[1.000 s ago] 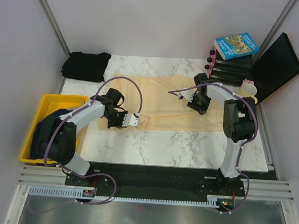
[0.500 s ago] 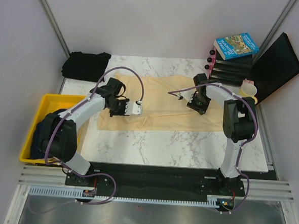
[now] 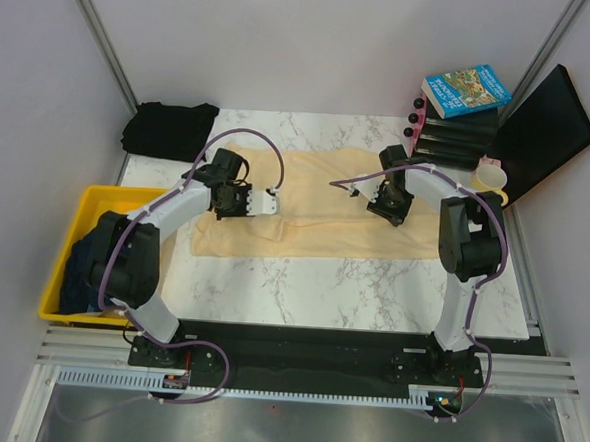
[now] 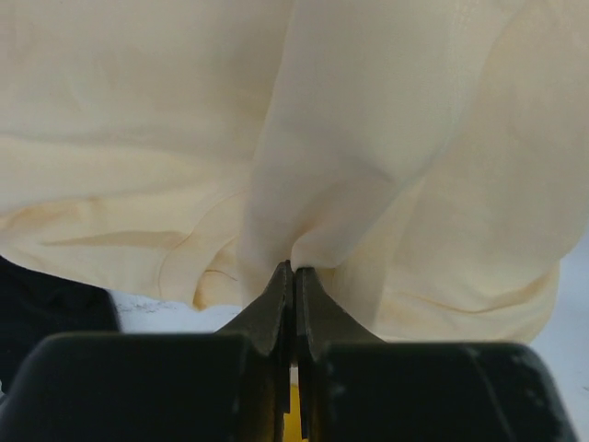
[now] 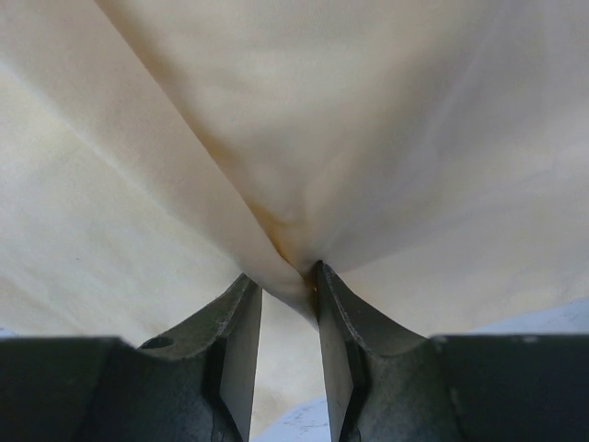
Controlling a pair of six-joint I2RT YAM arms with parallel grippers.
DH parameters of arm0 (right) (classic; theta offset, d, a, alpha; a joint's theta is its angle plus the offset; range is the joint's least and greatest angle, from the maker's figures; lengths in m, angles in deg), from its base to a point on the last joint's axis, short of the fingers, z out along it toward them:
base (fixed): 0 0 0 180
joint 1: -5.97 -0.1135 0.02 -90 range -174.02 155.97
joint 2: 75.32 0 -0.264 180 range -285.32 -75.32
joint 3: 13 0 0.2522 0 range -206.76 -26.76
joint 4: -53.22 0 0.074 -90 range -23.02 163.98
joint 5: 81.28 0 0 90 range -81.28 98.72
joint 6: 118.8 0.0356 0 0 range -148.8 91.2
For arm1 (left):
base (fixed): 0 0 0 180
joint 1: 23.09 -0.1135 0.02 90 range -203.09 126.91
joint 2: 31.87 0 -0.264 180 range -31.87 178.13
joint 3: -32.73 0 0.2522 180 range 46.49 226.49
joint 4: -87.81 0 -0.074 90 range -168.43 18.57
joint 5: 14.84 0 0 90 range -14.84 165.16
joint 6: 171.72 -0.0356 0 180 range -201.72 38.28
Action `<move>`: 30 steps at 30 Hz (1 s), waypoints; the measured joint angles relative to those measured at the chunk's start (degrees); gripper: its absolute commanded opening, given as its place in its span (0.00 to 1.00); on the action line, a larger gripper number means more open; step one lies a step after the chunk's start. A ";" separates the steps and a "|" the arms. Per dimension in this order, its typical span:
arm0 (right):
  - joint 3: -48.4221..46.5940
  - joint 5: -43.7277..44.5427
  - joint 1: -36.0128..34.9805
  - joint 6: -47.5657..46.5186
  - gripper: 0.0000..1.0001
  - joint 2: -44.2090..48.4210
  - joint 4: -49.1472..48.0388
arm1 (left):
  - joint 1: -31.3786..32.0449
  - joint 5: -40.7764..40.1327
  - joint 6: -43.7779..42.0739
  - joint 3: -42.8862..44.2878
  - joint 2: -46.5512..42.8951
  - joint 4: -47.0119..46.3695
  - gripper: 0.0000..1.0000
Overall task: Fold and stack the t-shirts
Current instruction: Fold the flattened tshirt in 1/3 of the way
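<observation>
My left pincer (image 4: 294, 273) is clamped tight on a pinch of the cream shirt (image 3: 325, 228), jaws pressed together with a ridge of pale cloth rising from their tips in the wrist view. My right pincer (image 5: 282, 274) stands partly open, but a fold of the same shirt is wedged between its tips and tents away from them, so it grips the cloth too.

Seen from above, the left pincer sits over the left part of the shirt, left of centre frame, and the right pincer sits over the upper right part of it, the two well apart. The cream shirt lies spread in a long band across the middle of the white marble table (image 3: 351, 290), rumpled where each pincer lifts it.

A black shirt (image 3: 168, 130) lies folded at the table's far left corner, in the upper left of the frame, apart from the cream one. A dark navy shirt (image 3: 75, 268) is heaped in a yellow bin (image 3: 121, 192) on the table's left edge, beside the left arm.

In the upper right of the frame a colourful book (image 3: 465, 91) tops a dark stack, a black board (image 3: 543, 131) leans next to it, and a pale yellow cup (image 3: 490, 178) stands just below them, near the right arm.
</observation>
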 measured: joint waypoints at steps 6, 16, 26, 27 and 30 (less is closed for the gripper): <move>0.00 -0.02 -0.52 0.35 0.38 0.00 -0.24 | -0.07 -3.78 1.79 0.00 2.62 -5.75 0.02; 0.00 0.00 -1.11 1.31 0.38 0.00 -0.52 | -0.11 -10.14 4.11 0.11 7.13 -13.27 0.42; 0.04 0.13 -1.60 1.97 0.38 0.00 -0.61 | -0.13 -19.74 6.80 0.07 8.87 -26.18 0.83; 0.04 0.15 -1.64 1.97 0.38 0.00 -0.61 | -0.15 -19.58 6.95 -0.04 8.74 -27.19 0.83; 0.07 0.28 -1.68 1.95 0.39 0.00 -0.63 | -0.22 -16.31 6.97 -2.10 5.73 -27.69 0.76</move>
